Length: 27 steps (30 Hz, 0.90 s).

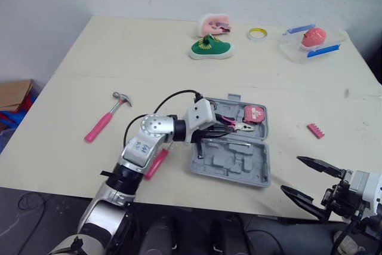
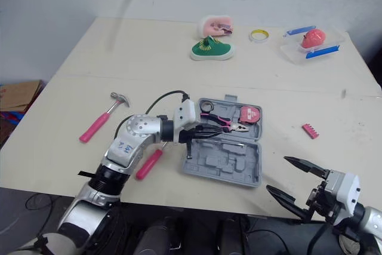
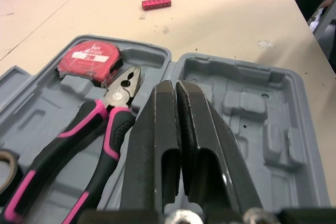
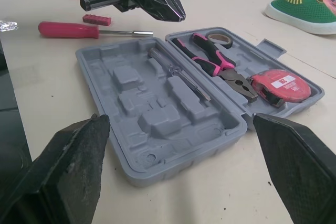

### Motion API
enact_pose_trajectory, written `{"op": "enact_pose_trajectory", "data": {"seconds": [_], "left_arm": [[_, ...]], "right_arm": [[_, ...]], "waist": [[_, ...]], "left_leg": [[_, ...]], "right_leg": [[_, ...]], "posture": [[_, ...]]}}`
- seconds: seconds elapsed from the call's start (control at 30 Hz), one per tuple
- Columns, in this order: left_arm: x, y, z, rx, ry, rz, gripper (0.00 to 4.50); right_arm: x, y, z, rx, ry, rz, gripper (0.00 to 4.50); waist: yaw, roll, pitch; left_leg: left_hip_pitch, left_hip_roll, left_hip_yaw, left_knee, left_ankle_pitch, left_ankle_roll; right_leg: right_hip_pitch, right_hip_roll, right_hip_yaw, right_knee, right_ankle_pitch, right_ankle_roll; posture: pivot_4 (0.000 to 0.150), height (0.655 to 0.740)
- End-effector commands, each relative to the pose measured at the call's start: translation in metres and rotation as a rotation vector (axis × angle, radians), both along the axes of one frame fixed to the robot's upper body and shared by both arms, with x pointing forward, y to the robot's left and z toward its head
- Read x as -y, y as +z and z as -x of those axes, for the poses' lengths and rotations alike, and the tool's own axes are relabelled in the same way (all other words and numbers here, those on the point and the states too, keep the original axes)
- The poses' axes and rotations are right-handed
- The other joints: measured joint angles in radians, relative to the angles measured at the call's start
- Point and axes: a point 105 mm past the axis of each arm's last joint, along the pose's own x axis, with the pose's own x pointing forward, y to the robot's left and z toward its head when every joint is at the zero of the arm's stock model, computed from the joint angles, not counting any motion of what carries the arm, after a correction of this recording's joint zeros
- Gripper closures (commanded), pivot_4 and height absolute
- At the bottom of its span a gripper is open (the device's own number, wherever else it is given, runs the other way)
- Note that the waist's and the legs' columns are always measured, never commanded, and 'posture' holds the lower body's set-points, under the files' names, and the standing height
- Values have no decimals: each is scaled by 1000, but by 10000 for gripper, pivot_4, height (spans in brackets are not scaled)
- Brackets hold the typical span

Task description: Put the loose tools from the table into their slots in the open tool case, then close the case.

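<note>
The grey tool case [image 1: 239, 168] lies open near the front edge of the table [image 1: 149, 58]. Its far half already holds the pink-handled pliers [image 3: 113, 109] and a red tape measure [image 3: 89, 61]. A thin metal tool rests in the near half, where most moulded slots are bare. The left gripper [image 3: 175, 85] hovers just above the case, its two fingers pressed together and holding nothing. Beside the case, partly under that arm, lies a pink screwdriver [image 4: 68, 30]. A pink-handled hammer [image 1: 107, 116] sits well to the left and a small pink bit strip [image 1: 316, 130] to the right. The right gripper [image 1: 291, 174] waits at the table's near edge, spread wide and empty. By this showing the job is partly done, with several tools left to stow and the lid not yet shut.
</note>
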Motion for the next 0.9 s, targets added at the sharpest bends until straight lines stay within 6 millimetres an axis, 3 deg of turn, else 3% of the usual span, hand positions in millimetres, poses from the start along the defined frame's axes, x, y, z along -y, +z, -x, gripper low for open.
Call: {"op": "enact_pose_trajectory", "data": {"seconds": [0.03, 0.5, 0.9], "left_arm": [[5, 0, -1, 22, 10, 18, 44353], [7, -41, -5, -45, 62, -91, 44353], [5, -61, -8, -99, 112, -152, 44353]], "right_arm": [[-2, 0, 2, 13, 2, -5, 0], [-4, 1, 0, 18, -3, -1, 0], [-6, 2, 0, 14, 2, -1, 0]], "waist": [[-1, 0, 0], [-1, 0, 0], [-1, 0, 0]], "left_leg": [[0, 0, 0, 0, 0, 0], [0, 0, 0, 0, 0, 0], [0, 0, 0, 0, -1, 0]], "right_leg": [[0, 0, 0, 0, 0, 0], [0, 0, 0, 0, 0, 0], [0, -1, 0, 0, 0, 0]], "posture": [[1500, 7400], [1500, 7400], [1500, 7400]]}}
